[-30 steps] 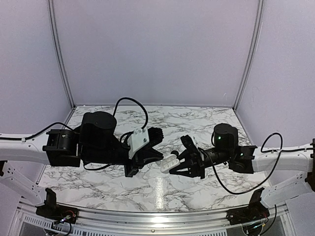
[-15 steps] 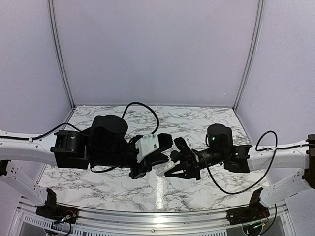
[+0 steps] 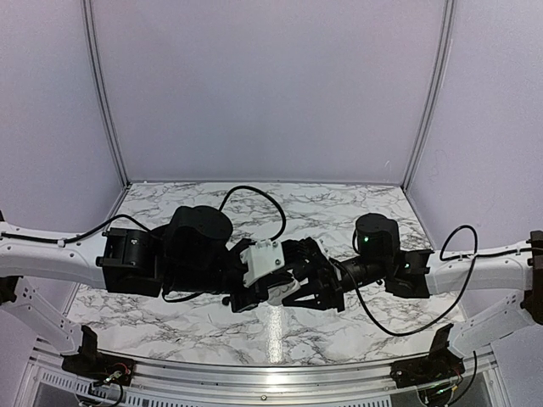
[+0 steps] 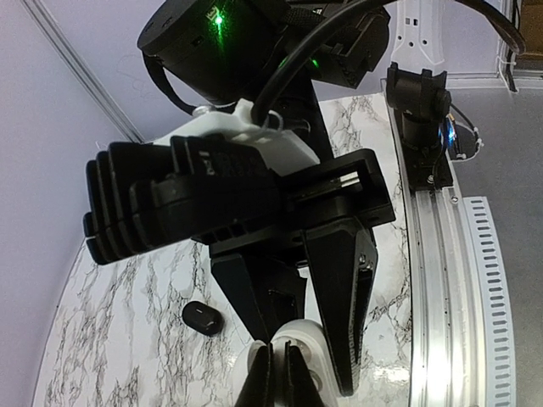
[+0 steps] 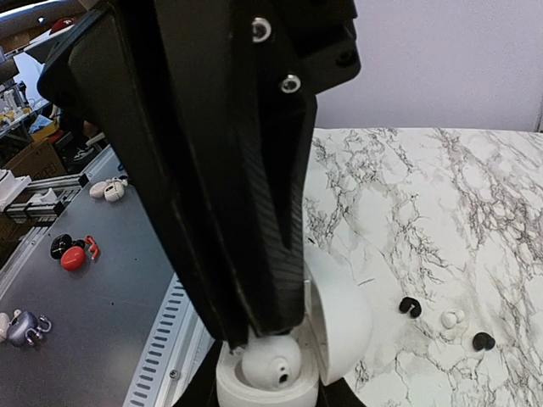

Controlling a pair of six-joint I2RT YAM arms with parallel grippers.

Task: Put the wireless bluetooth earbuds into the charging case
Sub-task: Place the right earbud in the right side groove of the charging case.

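The charging case [image 5: 339, 318] is white, not black, and its lid stands open. My right gripper [image 5: 267, 395] is shut on its base from both sides and holds it above the table. One white earbud [image 5: 273, 363] sits in the case's well. My left gripper [image 5: 254, 329] comes down from above, shut, with its tips touching the top of that earbud. In the left wrist view the left gripper [image 4: 286, 348] has its jaws almost together over the case [image 4: 318, 348]. From the top camera both grippers meet at the case [image 3: 284, 294] near the table's front middle.
A small black oval piece [image 4: 202, 317] lies on the marble table [image 4: 127, 339] left of the case. Two tiny black bits [image 5: 411, 307] [image 5: 484, 341] and a tiny white piece [image 5: 451, 320] lie further off. A metal rail [image 4: 445, 280] runs along the table's near edge.
The left arm has swung right and the right arm slightly left. The left fingers, apart from the case a second ago, now sit over it on the earbud.
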